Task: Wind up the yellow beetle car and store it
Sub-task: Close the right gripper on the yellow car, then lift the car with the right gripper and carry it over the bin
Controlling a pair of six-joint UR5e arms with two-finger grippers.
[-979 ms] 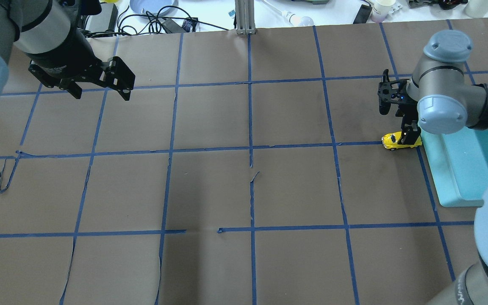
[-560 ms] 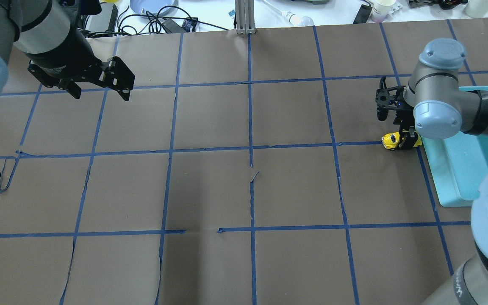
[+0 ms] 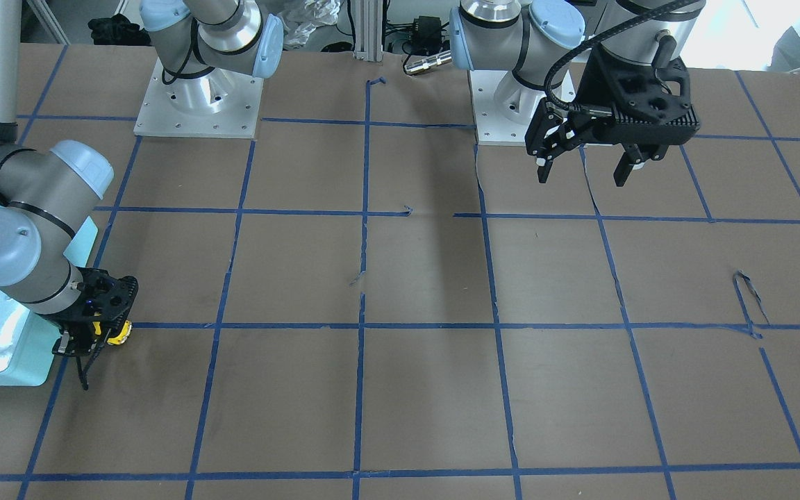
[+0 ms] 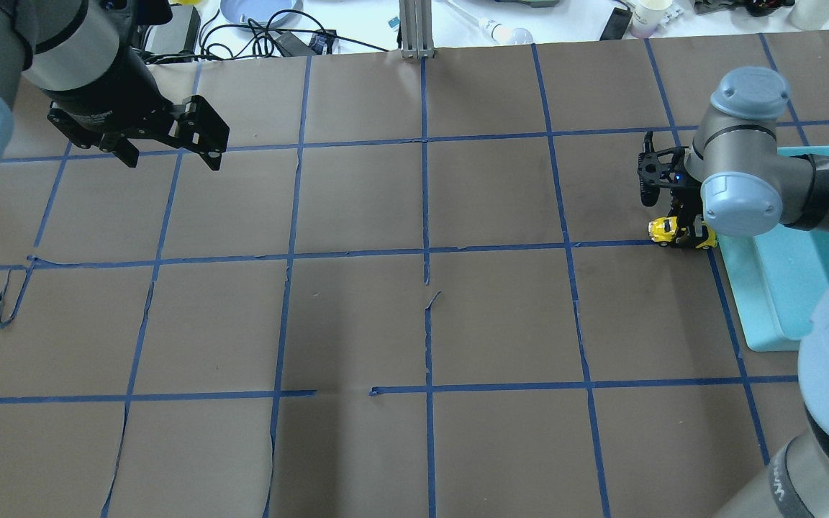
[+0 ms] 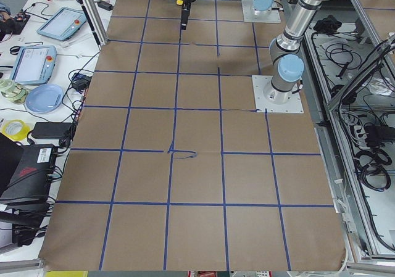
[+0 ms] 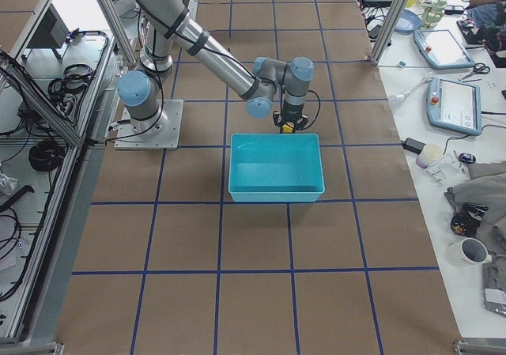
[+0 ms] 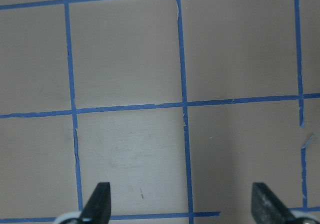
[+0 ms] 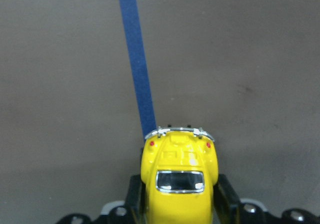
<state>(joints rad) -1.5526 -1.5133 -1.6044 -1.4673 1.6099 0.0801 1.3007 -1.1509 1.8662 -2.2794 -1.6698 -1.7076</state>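
Note:
The yellow beetle car (image 4: 671, 232) sits low at the table's right side, next to the teal bin (image 4: 735, 288). My right gripper (image 4: 689, 234) is shut on it. In the right wrist view the car (image 8: 179, 184) is squeezed between both black fingers (image 8: 134, 196), with its tail pointing away over a blue tape line. It also shows in the front-facing view (image 3: 118, 335) under the right gripper (image 3: 98, 335), and in the exterior right view (image 6: 290, 126). My left gripper (image 4: 170, 155) hangs open and empty over the far left of the table; it also shows in the front-facing view (image 3: 584, 167) and the left wrist view (image 7: 181, 199).
The teal bin (image 6: 277, 189) is open on top, and its near rim is right beside the car. Brown paper with a blue tape grid (image 4: 425, 252) covers the table. Cables, a plate and cups lie beyond the far edge (image 4: 270, 29).
My right gripper, now with the car in it, has come down slightly. The left arm has not moved.

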